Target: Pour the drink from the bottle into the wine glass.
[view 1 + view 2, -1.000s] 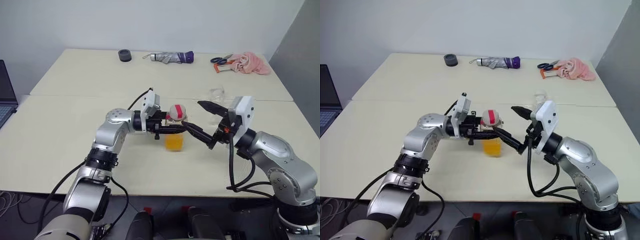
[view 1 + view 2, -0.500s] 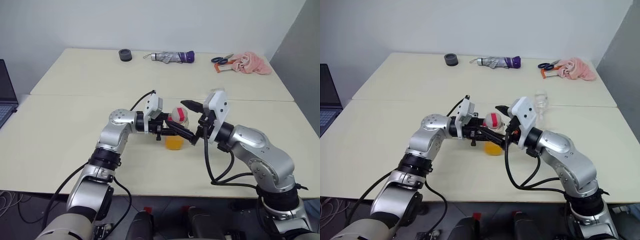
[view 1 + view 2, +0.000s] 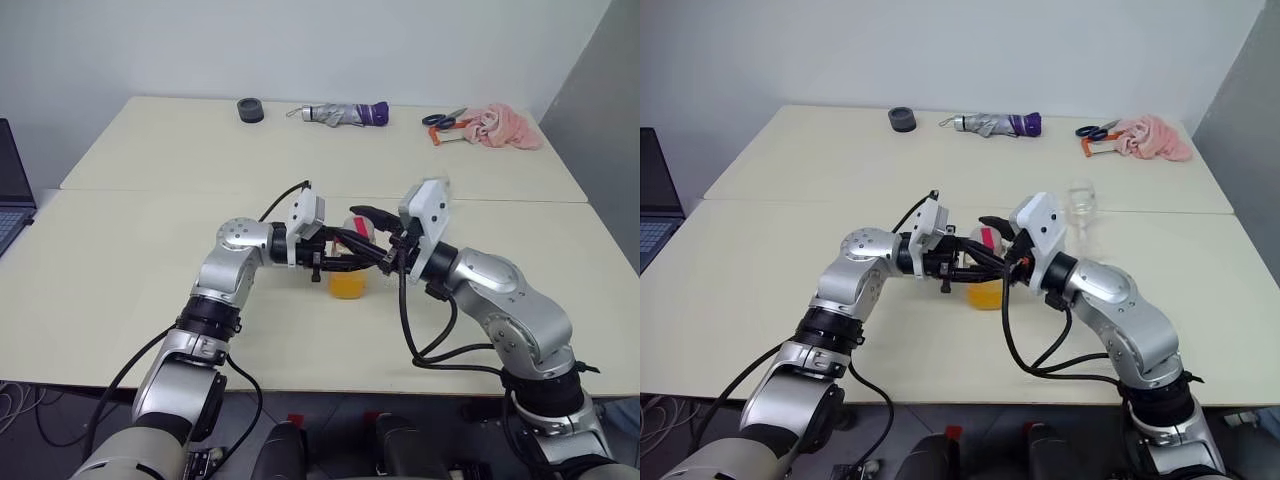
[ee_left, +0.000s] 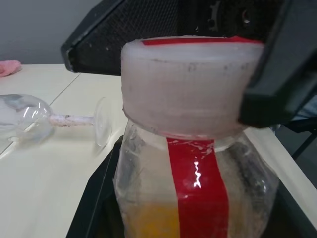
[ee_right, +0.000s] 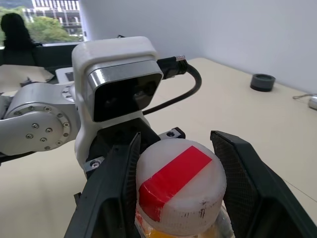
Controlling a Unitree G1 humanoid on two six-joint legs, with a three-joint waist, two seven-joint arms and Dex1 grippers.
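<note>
Bottle upright mid-table, gripped by 2 grippers
Left gripper clenched on its body; right gripper flanks the cap, one finger touching, grip uncertain; wine glass lies behind, apart.

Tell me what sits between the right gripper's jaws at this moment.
The bottle's cap, white with a red stripe, sits between the jaws of the right gripper, as the right wrist view shows. The left gripper holds the bottle beneath.

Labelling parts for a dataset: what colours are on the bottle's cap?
White with a red stripe across the cap, clearest in the right wrist view.
</note>
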